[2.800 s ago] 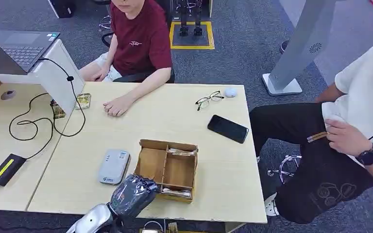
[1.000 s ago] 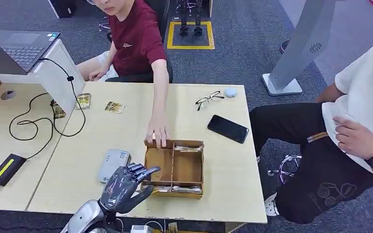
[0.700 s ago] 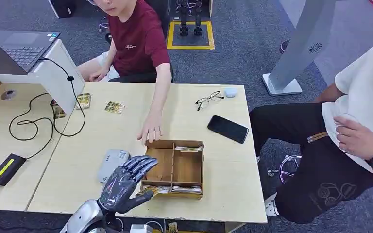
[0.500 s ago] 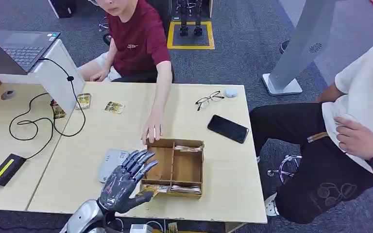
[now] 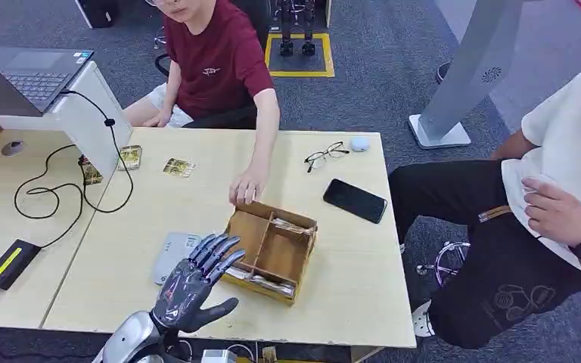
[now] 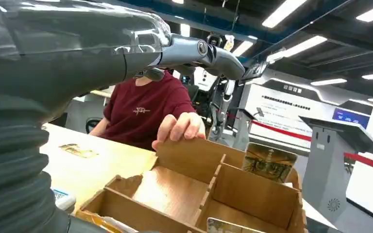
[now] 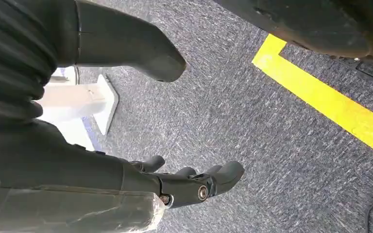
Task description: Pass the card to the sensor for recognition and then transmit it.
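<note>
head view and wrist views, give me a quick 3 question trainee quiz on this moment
1. True or false: the left hand holds a card.
2. What touches the far wall of the box? A) the phone B) a person's hand C) the glasses
3. Fill in: the grey reader lies on the table beside the box, on the robot's ____ side of it.

Key:
1. False: its fingers are spread above the table with nothing in them.
2. B
3. left

The right hand hangs over the floor, holding nothing.
</note>
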Robot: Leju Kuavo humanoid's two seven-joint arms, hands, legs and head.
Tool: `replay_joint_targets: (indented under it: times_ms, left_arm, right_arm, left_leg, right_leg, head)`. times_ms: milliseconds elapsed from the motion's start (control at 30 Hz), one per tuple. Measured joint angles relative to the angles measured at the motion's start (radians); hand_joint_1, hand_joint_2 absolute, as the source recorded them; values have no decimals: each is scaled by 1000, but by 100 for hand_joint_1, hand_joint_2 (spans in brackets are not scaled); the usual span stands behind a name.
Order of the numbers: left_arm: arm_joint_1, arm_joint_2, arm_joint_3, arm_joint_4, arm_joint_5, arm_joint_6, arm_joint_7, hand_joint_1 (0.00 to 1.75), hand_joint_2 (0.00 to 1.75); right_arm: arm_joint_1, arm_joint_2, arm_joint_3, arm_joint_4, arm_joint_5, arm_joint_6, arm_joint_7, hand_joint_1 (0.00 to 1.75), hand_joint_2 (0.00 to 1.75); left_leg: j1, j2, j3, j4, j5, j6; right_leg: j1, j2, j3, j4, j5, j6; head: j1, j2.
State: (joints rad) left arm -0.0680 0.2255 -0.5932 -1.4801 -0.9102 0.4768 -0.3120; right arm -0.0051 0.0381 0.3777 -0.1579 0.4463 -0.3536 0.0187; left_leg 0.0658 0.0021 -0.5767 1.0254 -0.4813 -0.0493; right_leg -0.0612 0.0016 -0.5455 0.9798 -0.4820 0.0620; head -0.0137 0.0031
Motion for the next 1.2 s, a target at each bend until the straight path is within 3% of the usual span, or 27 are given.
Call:
replay_joint_targets:
  times_ms: [467, 733, 767, 967, 1200]
  left_arm:
    - [2, -1, 6, -16, -2, 16, 0, 0, 175]
    - [18, 7, 6, -16, -29, -3, -29, 0, 175]
    - [18, 7, 6, -15, -37, -3, -26, 0, 175]
    - [10, 7, 3, 2, -97, 4, 22, 0, 175]
    - [5, 7, 0, 27, -113, 6, 25, 0, 175]
  right_arm:
    - [0, 0, 0, 0, 13, -1, 3, 0, 175]
    - [0, 0, 0, 0, 15, -1, 3, 0, 175]
    - [0, 0, 0, 0, 15, -1, 3, 0, 0]
    - [0, 0, 0, 0, 15, -1, 9, 0, 0]
    - [-1, 0, 0, 0, 15, -1, 11, 0, 0]
  left_leg:
    - [0, 0, 0, 0, 0, 0]
    - [0, 0, 0, 0, 0, 0]
    - [0, 0, 0, 0, 0, 0]
    - [0, 0, 0, 0, 0, 0]
    - [0, 0, 0, 0, 0, 0]
  right_leg:
    - [0, 0, 0, 0, 0, 0]
    - [0, 0, 0, 0, 0, 0]
    - [0, 0, 0, 0, 0, 0]
    - [0, 0, 0, 0, 0, 0]
    - [0, 0, 0, 0, 0, 0]
  head:
    - [0, 0]
    - [0, 0]
    - [0, 0]
    - [0, 0]
    - [0, 0]
